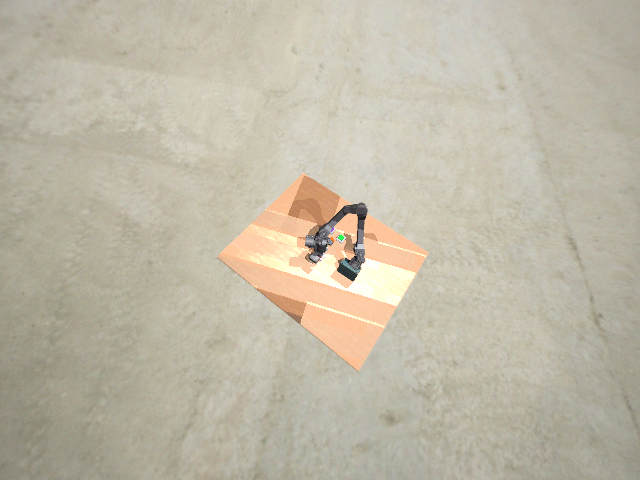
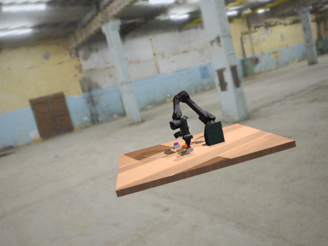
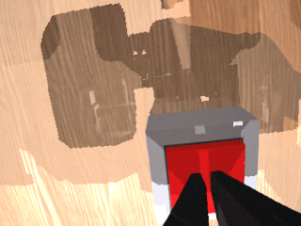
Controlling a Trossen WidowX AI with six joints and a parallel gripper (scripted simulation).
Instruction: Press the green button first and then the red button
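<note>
Your pincer [image 3: 209,179], clenched on nothing, rests on the red button [image 3: 205,162] near the tabletop's [image 2: 238,148] middle, so step two seems underway: push until it bottoms, then lift away.

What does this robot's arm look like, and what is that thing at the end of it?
The arm is slim, jointed, and black to dark grey, rising from a blocky dark green base. At its end sits the gripper: two narrow black fingers tapering to points. No cables or markings are visible.
</note>
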